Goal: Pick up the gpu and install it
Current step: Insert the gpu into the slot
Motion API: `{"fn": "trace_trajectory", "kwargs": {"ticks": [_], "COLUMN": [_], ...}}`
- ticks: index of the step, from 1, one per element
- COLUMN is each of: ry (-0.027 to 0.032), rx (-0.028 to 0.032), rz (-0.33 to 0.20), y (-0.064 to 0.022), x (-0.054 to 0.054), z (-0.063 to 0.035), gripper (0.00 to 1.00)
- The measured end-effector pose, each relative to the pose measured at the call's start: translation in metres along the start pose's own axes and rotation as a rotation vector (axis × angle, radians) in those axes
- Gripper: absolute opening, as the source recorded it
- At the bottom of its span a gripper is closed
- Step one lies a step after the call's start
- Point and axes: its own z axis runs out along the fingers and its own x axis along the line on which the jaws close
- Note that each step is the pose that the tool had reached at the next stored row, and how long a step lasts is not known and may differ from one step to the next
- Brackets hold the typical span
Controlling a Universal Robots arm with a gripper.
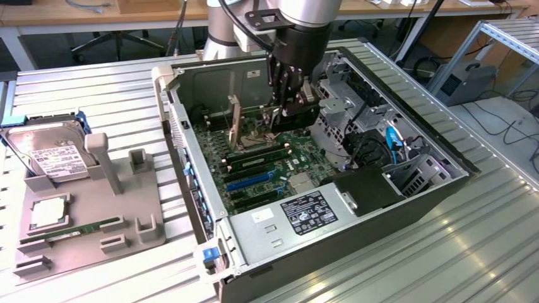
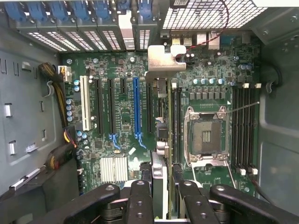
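Grip: the jaws pinch the gpu (image 2: pixel 164 63) edge-on above the motherboard (image 2: pixel 124 116).

You see the gpu (image 2: pixel 161 172) from above, edge-on, so it looks like a thin dark strip with some silver metal along it. It stands upright on its long edge, held between the two sides of the pincer (image 2: pixel 163 189). Its silver bracket (image 2: pixel 164 63), with a bent flat tab, is at the end far from the pincer. The card hangs over the green motherboard (image 2: pixel 121 116), parallel to the expansion slots and just beside the blue slot (image 2: pixel 136 107). You cannot tell if its lower edge touches a slot.
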Motion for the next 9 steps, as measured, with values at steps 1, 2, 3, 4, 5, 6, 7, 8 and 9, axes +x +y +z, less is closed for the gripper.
{"fn": "trace_trajectory", "kwargs": {"ticks": [1, 2, 3, 4, 5, 6, 7, 8, 9], "ry": [-0.0001, 0.0, 0.0, 0.0, 0.0001, 0.0001, 0.0, 0.0, 0.0], "rx": [0.0, 0.0, 0.0, 0.0, 0.0, 0.0, 0.0, 0.0, 0.0], "rz": [0.0, 0.0, 0.0, 0.0, 0.0, 0.0, 0.0, 0.0, 0.0], "y": [0.0, 0.0, 0.0, 0.0, 0.0001, 0.0001, 0.0001, 0.0001, 0.0001], "x": [0.0001, 0.0001, 0.0002, 0.0003, 0.0004, 0.0005, 0.0006, 0.0006, 0.0007], "z": [0.0005, 0.0009, 0.0013, 0.0022, 0.0028, 0.0033, 0.0037, 0.0041, 0.0045], "gripper": [0.27, 0.27, 0.27, 0.27, 0.27, 0.27, 0.27, 0.27, 0.27]}}
